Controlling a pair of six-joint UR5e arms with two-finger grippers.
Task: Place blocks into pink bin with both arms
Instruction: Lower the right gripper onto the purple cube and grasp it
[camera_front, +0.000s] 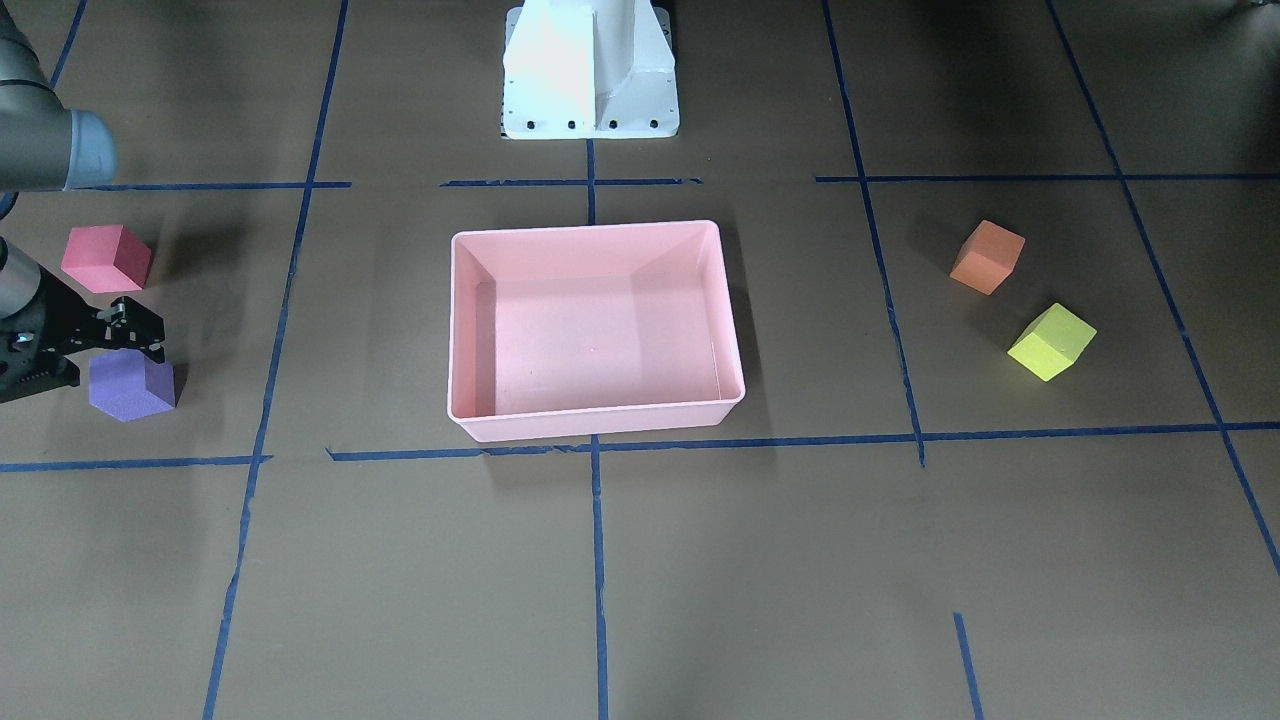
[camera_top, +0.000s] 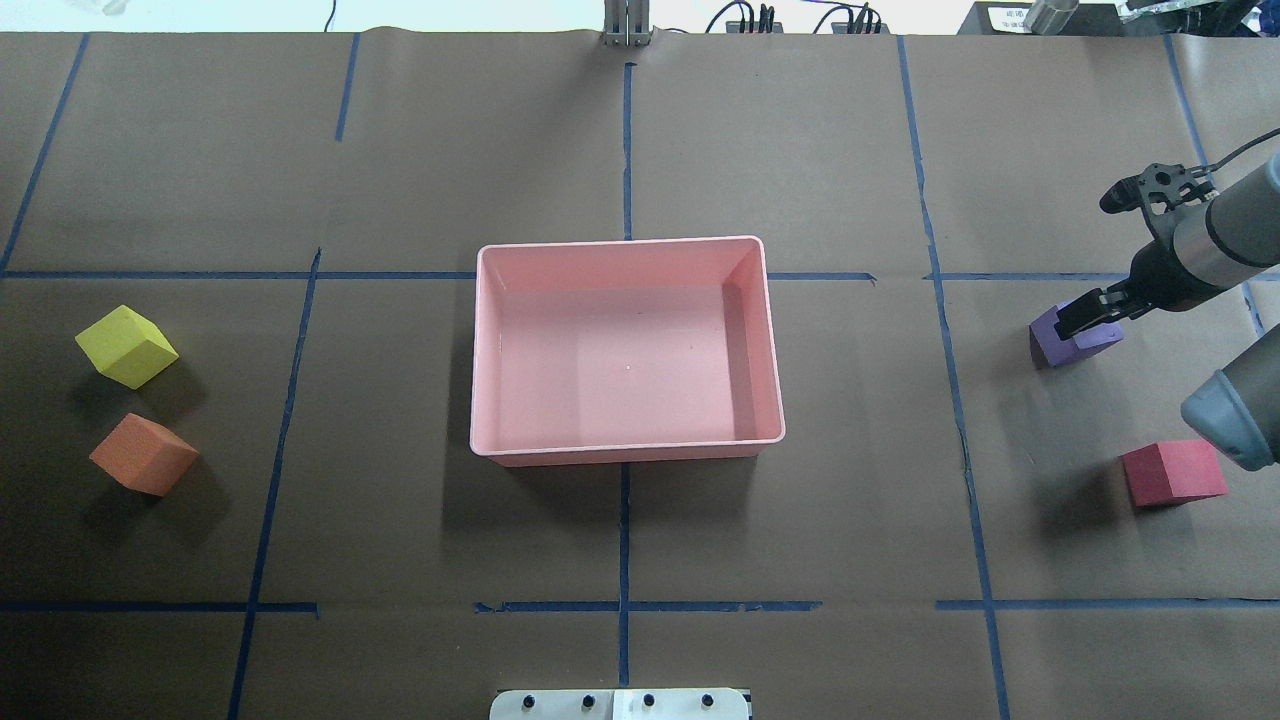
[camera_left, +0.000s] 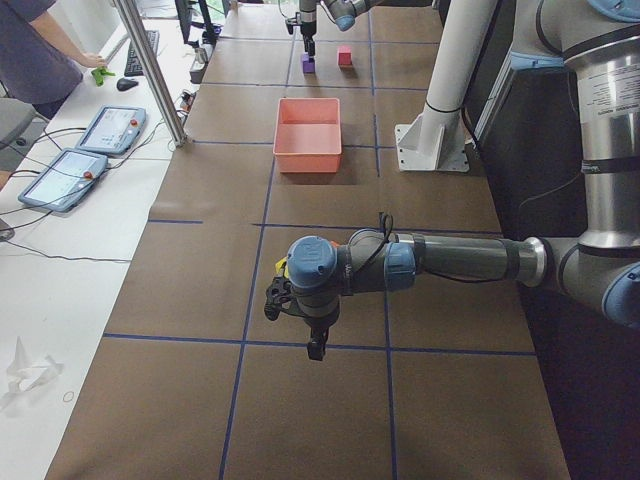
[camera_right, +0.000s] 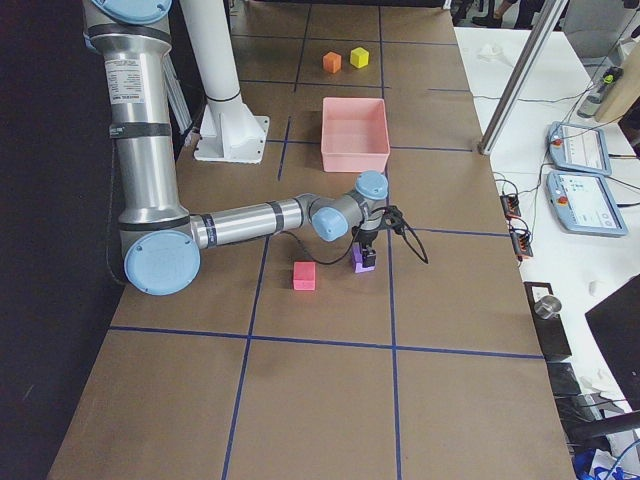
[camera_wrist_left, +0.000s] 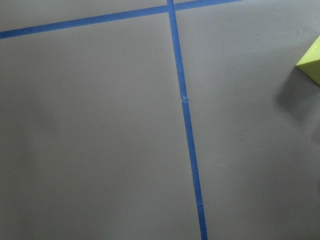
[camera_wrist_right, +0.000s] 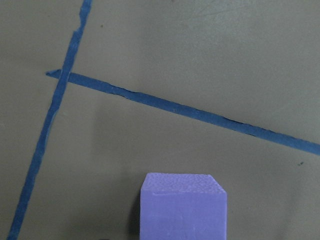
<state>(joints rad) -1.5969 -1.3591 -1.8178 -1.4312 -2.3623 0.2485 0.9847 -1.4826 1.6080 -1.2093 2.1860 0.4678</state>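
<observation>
Purple block (camera_wrist_right: 182, 207) sits at 6 o'clock in the right wrist view, flat on the worktop (camera_top: 800, 150), with the right hand (camera_top: 1082, 318) directly over it. No fingers show in that view, and I cannot tell from the others how wide the hand is parted, but it grips nothing. In the overhead view the pink bin (camera_top: 627, 455) lies at 9 o'clock from that block, well apart, with no block in it. How far the left hand (camera_left: 314, 348) is open I cannot tell; the yellow-green block (camera_wrist_left: 312, 62) shows at its camera's 3 o'clock edge.
</observation>
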